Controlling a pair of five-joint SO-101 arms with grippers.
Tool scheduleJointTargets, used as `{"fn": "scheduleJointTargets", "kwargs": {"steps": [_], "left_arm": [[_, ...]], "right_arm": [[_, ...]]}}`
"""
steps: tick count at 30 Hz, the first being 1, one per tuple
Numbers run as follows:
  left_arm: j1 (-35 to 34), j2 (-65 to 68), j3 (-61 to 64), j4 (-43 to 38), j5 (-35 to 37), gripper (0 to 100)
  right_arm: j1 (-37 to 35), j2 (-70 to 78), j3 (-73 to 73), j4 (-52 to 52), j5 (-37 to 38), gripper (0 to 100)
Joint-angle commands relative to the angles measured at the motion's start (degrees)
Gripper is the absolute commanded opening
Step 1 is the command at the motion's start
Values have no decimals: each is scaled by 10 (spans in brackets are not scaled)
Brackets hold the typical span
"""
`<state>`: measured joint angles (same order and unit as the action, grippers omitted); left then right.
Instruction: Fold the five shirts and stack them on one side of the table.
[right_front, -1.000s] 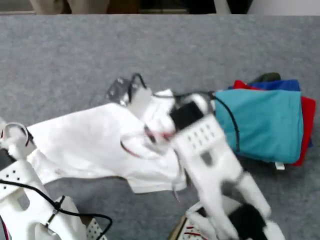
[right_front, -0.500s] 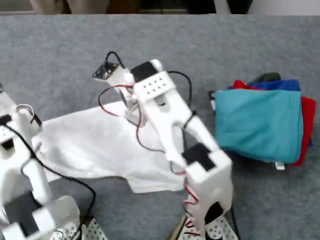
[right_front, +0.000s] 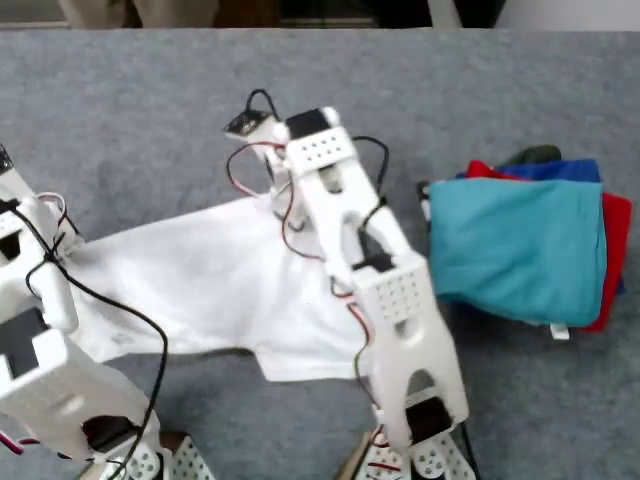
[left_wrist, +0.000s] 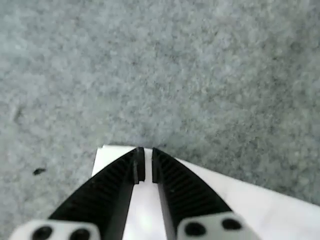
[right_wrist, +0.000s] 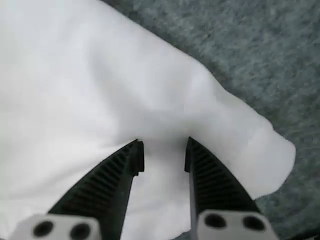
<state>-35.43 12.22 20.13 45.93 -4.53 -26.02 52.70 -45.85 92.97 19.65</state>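
A white shirt (right_front: 200, 290) lies spread out on the grey table, left of centre. My right arm stretches over it, and its gripper (right_front: 275, 195) stands at the shirt's far edge. The right wrist view shows that gripper (right_wrist: 162, 150) open, with white cloth (right_wrist: 90, 90) under and between its fingers. My left gripper (right_front: 62, 250) is at the shirt's left corner. Seen from the left wrist, this gripper (left_wrist: 145, 165) is closed to a thin slit on the corner of the white shirt (left_wrist: 235, 200).
Several folded shirts are stacked at the right side of the table: a teal one (right_front: 515, 245) on top, with blue (right_front: 560, 170) and red (right_front: 615, 250) edges showing under it. Grey table (right_front: 130, 110) lies bare beyond the white shirt.
My right arm has swung from the shirt's middle to its far edge. My left arm has come down from the near left to the shirt's left corner.
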Motion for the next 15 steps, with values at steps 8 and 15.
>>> {"fn": "scheduleJointTargets", "kwargs": {"steps": [8,15], "left_arm": [[-9,24,-95,-6,59,24],[-6,25,-100,-7,58,24]], "right_arm": [[-3,108,-224,43,18,27],[0,146,-313,47,19,65]]}}
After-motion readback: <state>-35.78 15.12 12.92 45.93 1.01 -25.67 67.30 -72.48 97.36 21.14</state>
